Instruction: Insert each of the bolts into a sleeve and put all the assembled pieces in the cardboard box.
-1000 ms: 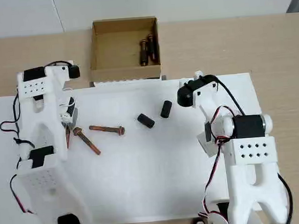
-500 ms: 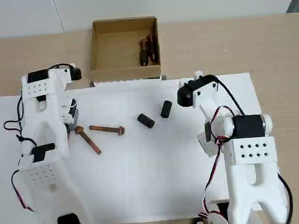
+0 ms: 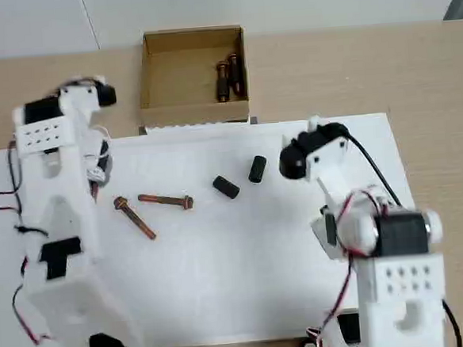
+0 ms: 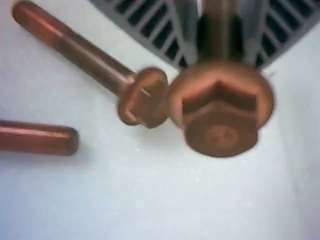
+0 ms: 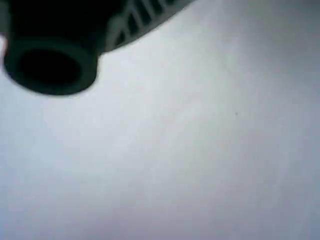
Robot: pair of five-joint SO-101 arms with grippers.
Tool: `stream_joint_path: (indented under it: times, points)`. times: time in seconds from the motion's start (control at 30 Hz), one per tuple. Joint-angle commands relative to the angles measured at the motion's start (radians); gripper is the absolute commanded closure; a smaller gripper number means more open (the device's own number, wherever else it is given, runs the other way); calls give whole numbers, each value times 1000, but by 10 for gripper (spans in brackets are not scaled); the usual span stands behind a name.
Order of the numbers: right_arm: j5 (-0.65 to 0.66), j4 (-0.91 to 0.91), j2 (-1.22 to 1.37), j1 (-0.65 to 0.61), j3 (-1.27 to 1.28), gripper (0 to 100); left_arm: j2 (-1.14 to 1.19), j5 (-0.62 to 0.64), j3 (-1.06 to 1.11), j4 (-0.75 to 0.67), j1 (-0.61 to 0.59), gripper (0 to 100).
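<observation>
Bolts: gripped bolt is clamped by its shank in the left gripper, head facing out, over the white sheet near its left edge. Second bolt lies flat just beside it; the two heads look near-touching in the left wrist view. Third bolt lies flat, further toward the middle. Right gripper is closed on the gripped sleeve, bore end showing, above the sheet's right part. Loose sleeve and far sleeve lie between the arms, not touching. All loose parts sit in the sheet's far half, well apart from its near edge. Cardboard box sits just past the far edge, with the assembled pieces near its right wall.
</observation>
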Motion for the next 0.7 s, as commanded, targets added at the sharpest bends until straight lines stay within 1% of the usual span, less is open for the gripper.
stream_joint_path:
  times: [0.0,0.07,0.2,0.3,0.47,0.5,0.67]
  points:
    - [-8,22,-125,10,-26,995,-270,-2,70,31,28,995]
    - [-6,19,-180,8,-26,994,-384,15,150,31,46,995]
    - [-6,15,-248,5,-26,991,-571,91,283,31,80,995]
    - [-6,18,-260,8,-25,991,-681,91,360,26,104,995]
    - [-9,18,-268,10,0,994,-824,94,487,-40,124,995]
    - [-28,19,-268,12,12,994,-852,94,513,-49,127,995]
    - [-221,-22,-268,38,54,994,-1022,95,665,-120,153,995]
